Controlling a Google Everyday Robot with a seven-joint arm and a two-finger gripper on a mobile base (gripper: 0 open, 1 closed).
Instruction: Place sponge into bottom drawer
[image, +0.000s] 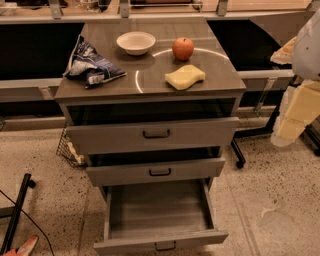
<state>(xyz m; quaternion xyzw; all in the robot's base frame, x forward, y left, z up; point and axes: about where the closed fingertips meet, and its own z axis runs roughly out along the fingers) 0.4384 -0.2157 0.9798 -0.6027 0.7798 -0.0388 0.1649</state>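
Observation:
The pale yellow sponge lies flat on the right front part of the grey cabinet top, just in front of a red apple. The bottom drawer is pulled far out, and its grey wood-grain interior shows nothing inside. Its small dark handle is on the front near the lower edge of the view. My gripper shows as a pale blocky shape at the right edge, beside the cabinet, to the right of the sponge and lower in the view. It touches nothing.
A white bowl and a crumpled blue chip bag lie on the cabinet top. The top drawer and middle drawer stand slightly out. A wire basket sits at the cabinet's left. A black pole leans at the lower left.

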